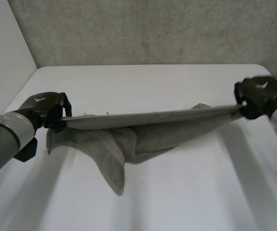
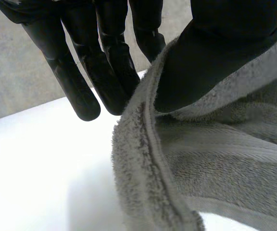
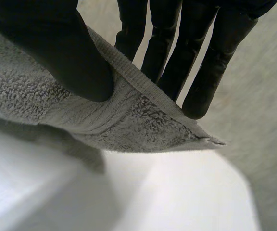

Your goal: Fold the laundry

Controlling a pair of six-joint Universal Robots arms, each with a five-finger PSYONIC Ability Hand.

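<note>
A grey towel [image 1: 148, 137] is held stretched between the two hands above the white table [image 1: 186, 197]. The left hand [image 1: 46, 109], palm turned inward at the end of a forearm that enters low from the robot's side, grips one end of the towel's upper edge. The right hand [image 1: 258, 96] grips the other end, a little higher and farther out. Between the hands this edge runs taut and nearly straight. Below it the rest of the towel sags and lies bunched on the table, with one pointed flap trailing from under the left hand toward the robot. In the left wrist view the left thumb [image 2: 210, 62] presses onto the hemmed edge. The left fingers [image 2: 83, 91] extend straight on the other side of the cloth, the nearest ones passing behind the hem, so the towel is pinched between thumb and fingers. In the right wrist view the right thumb [image 3: 56, 53] bears on the towel's looped face. The right fingers [image 3: 208, 67] lie straight behind the hem, pinching it in the same way. A corner [image 3: 210, 141] of the towel projects just past those fingertips. A grey wall [image 1: 153, 29] stands beyond the table.
</note>
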